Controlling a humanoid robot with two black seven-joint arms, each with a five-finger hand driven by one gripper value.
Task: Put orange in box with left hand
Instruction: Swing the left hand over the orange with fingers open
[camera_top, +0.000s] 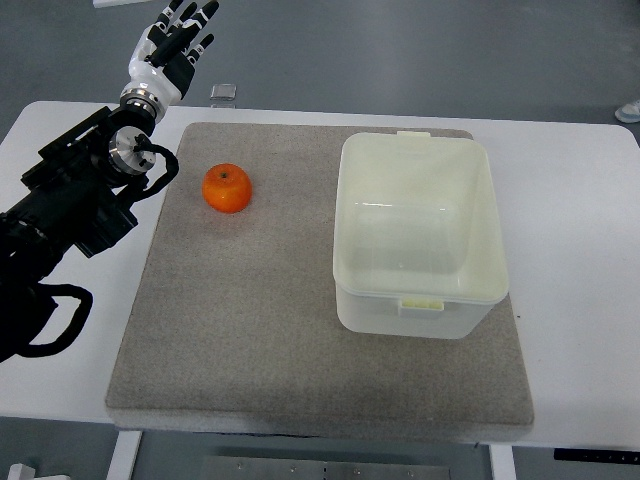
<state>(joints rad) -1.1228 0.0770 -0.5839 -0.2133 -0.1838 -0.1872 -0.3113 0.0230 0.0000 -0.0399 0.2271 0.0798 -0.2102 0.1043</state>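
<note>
An orange (227, 188) rests on the grey mat (250, 340), toward its upper left. To the right stands the translucent white box (418, 232), lidless and with nothing inside. My left hand (178, 38) sits beyond the table's far left edge, up and left of the orange, with its fingers stretched out and holding nothing. Its black arm comes in from the left edge. The right arm is out of view.
The mat lies on a white table (570, 250). A small grey square object (224, 92) sits at the table's far edge, just right of my left hand. Someone's shoe tip (629, 112) shows at the right edge.
</note>
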